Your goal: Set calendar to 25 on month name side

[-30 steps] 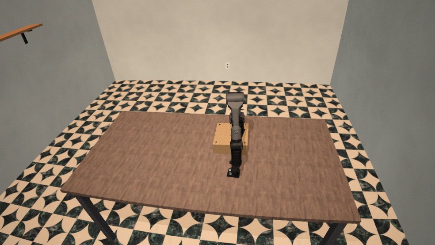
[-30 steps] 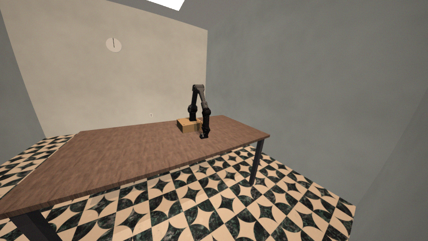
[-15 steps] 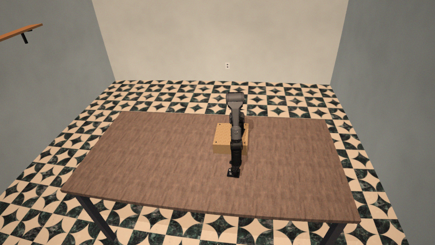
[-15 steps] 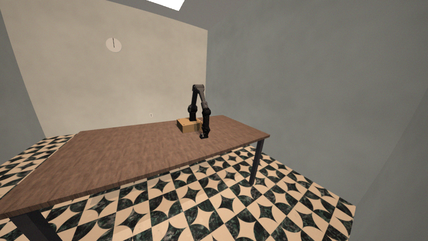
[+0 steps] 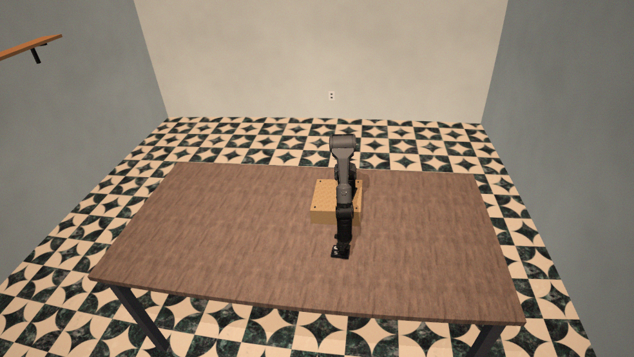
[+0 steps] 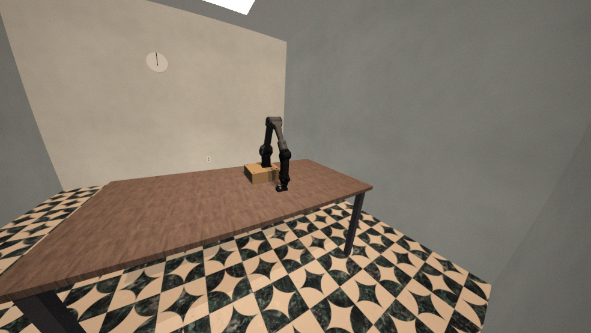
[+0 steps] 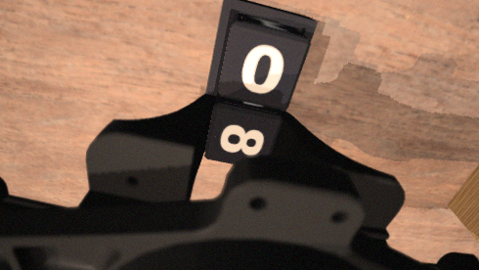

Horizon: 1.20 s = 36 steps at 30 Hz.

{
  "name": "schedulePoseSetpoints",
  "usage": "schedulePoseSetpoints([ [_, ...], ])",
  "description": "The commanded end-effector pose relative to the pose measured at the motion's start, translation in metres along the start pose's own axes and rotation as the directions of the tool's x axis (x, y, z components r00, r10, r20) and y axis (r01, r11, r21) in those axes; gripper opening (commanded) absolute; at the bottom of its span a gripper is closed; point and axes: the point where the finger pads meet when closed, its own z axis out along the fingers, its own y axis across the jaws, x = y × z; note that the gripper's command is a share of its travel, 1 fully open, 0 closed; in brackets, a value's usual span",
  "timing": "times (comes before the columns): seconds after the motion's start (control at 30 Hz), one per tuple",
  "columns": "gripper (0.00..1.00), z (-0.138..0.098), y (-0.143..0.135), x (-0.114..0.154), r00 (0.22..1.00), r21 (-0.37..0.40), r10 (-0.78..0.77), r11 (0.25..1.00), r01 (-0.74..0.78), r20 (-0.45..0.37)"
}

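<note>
In the wrist view a small black tray (image 7: 221, 54) lies on the wooden table (image 7: 98, 64). It holds a black cube showing a white 0 (image 7: 264, 68) at the far end and a black cube showing a white 8 (image 7: 241, 139) at the near end. My gripper (image 7: 241, 119) (image 5: 340, 247) (image 6: 281, 185) reaches straight down over the tray, and its two fingers press on the sides of the 8 cube. In the top and exterior views the tray (image 5: 339, 256) (image 6: 280, 190) is a small dark patch under the gripper. The month side is not visible.
The arm stands on a light wooden block (image 5: 323, 199) (image 6: 258, 174) (image 7: 466, 202) just behind the tray. The brown table (image 5: 221, 230) (image 6: 165, 207) reaches far to the left and right of it.
</note>
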Motion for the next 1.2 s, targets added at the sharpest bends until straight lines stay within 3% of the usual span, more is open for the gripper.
schedulePoseSetpoints([
  [0.0,0.34,0.0,0.0,0.0,1.0,0.0,0.001,1.0,-0.001,0.0],
  [0.93,0.34,-0.003,0.0,0.0,1.0,-0.003,0.001,1.0,-0.001,0.0],
  [1.17,0.34,-0.037,0.001,0.0,1.0,-0.005,0.0,1.0,0.0,-0.001],
])
